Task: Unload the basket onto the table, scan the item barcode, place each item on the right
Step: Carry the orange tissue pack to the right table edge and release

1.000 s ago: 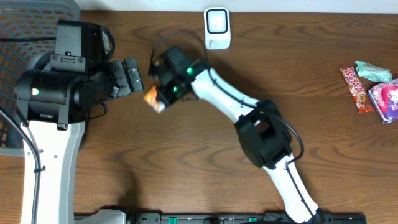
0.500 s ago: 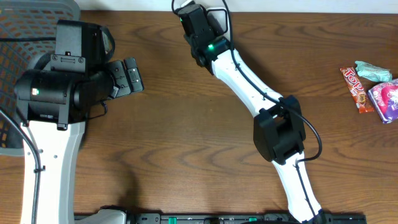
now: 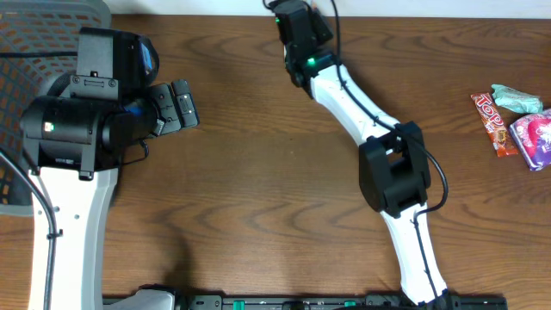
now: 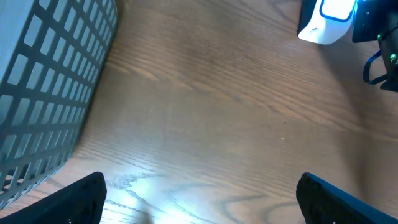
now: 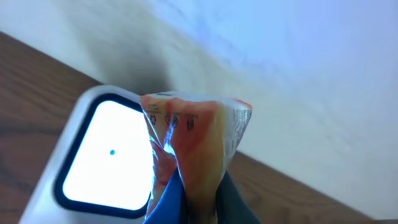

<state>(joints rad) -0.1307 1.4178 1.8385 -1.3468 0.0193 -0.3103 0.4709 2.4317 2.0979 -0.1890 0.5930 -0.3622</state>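
At the far edge of the bench (image 3: 258,207), right jaws clamp the orange crinkly plastic packet (image 5: 194,146) just before the white lit-window scanner (image 5: 93,158). Left jaws apart, empty. I'd square its barcode to the window and hold steady.

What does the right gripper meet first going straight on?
Likely the white wall beyond the packet the right gripper holds; depth is unclear, so it might slip past toward the wall.

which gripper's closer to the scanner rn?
Right. The right gripper holds the orange packet just in front of the scanner; the left gripper hangs open far off, beside the basket.
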